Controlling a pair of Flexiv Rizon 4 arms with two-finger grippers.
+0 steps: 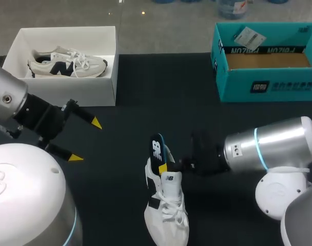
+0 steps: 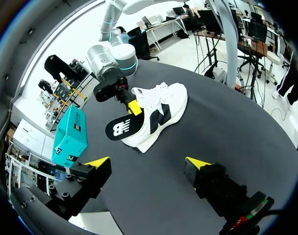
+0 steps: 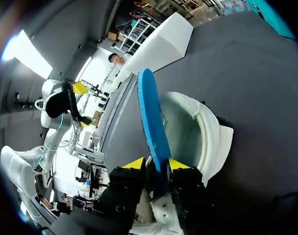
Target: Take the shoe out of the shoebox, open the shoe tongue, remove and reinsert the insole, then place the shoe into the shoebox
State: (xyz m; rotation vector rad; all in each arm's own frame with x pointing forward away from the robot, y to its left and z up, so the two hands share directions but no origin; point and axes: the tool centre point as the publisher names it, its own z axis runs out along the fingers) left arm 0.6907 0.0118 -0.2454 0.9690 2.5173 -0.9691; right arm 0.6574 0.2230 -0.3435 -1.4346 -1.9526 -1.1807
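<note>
A white sneaker (image 1: 166, 205) lies on the black table near the front middle, heel toward the back. Its insole (image 1: 158, 151), blue on one face and black on the other, stands up out of the heel opening. My right gripper (image 1: 169, 166) is at the heel. In the right wrist view the insole (image 3: 151, 112) rises between its yellow tips (image 3: 156, 164), resting against one finger with a thin gap at the other, so it is open. My left gripper (image 1: 86, 140) hangs wide open and empty left of the sneaker (image 2: 163, 105), in front of the white shoebox (image 1: 63, 31).
A second sneaker (image 1: 69, 64) lies inside the white shoebox at the back left. A teal box (image 1: 264, 84) with a brown cardboard bottom stands at the back right. Bare black table lies between the two boxes and around the sneaker.
</note>
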